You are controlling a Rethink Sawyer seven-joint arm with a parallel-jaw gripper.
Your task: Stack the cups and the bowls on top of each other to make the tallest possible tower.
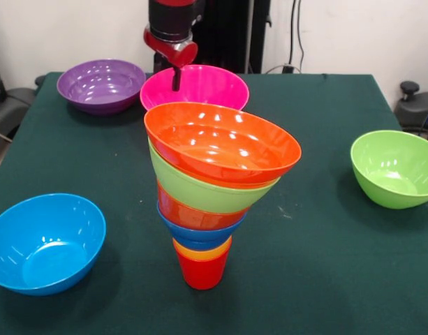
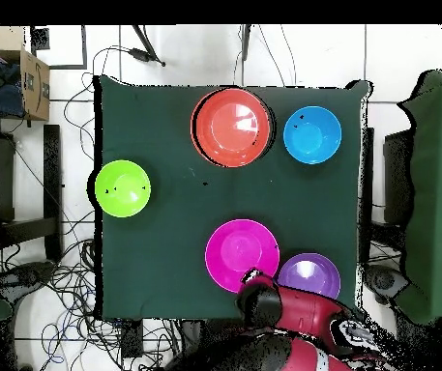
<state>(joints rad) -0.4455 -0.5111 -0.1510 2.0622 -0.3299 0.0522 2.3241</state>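
Note:
The tower (image 1: 212,188) stands mid-table. A red cup (image 1: 202,273) is lowest, with an orange cup (image 1: 203,251) nested in it. Above them sit a small blue bowl (image 1: 200,234), a small orange-red bowl (image 1: 193,213) and a lime green bowl (image 1: 207,188). A large orange-red bowl (image 1: 224,143) is on top, tilted. From overhead the tower (image 2: 232,128) shows only that top bowl. My gripper (image 1: 176,77) hangs over the far rim of the pink bowl (image 1: 207,85), holding nothing that I can see. In the overhead view the gripper (image 2: 256,293) is at the pink bowl's (image 2: 241,253) edge nearest the robot base.
A purple bowl (image 1: 102,85) (image 2: 309,275) sits beside the pink one. A light blue bowl (image 1: 45,242) (image 2: 312,134) and a second lime green bowl (image 1: 395,169) (image 2: 123,187) stand on either side of the tower. All lie on the dark green table (image 1: 318,265).

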